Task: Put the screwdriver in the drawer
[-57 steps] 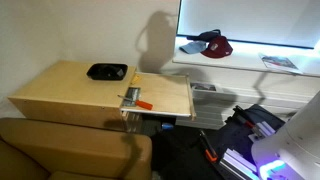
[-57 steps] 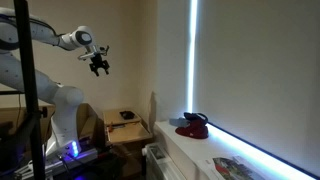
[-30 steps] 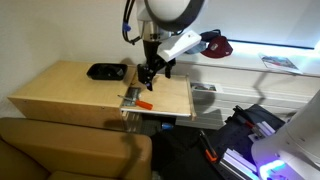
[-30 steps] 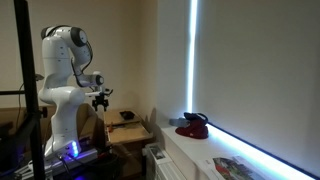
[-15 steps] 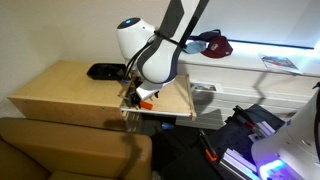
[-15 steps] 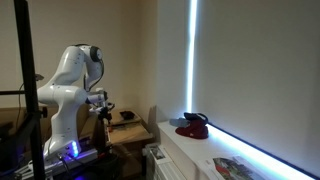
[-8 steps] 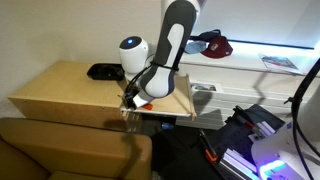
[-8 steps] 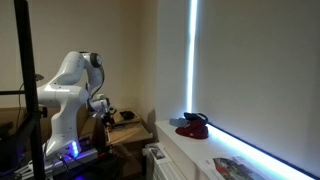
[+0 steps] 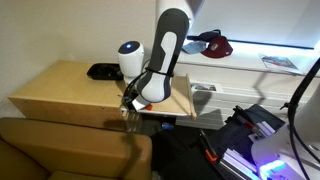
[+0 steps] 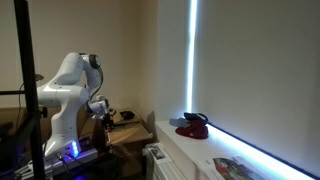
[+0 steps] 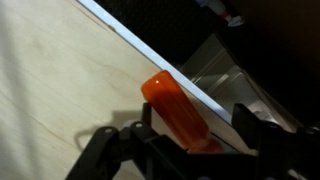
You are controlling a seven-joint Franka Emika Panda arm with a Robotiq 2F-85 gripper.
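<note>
Two dark fingers (image 11: 105,150) of the claw (image 11: 192,122) rise from the bottom edge of the wrist view, standing apart with the screwdriver (image 11: 170,100) between them. The claw is part-way spread: the finger at lower left sits right against the orange handle, while the one at lower right shows a dark gap before the handle, so no firm grip can be read. The screwdriver lies on the pale wooden top (image 11: 50,80) in the middle of the frame, its rounded handle end pointing toward the upper left, just beside a light metal strip (image 11: 150,55) that runs diagonally from the top centre to the right. Its lower end passes behind the claw's body, and the tip is hidden. Beyond the strip, the upper right of the wrist view is dark and hard to make out. In both exterior views the claw (image 9: 131,99) (image 10: 104,120) is low at the wooden top, but the white arm (image 9: 168,45) covers part of the tool, and the spread of the fingers is too small to tell there. A black tray (image 9: 102,71) lies on the top toward the upper left of the arm, partly cut off by it. A red cap (image 9: 212,44) rests on the lit sill at upper right.
</note>
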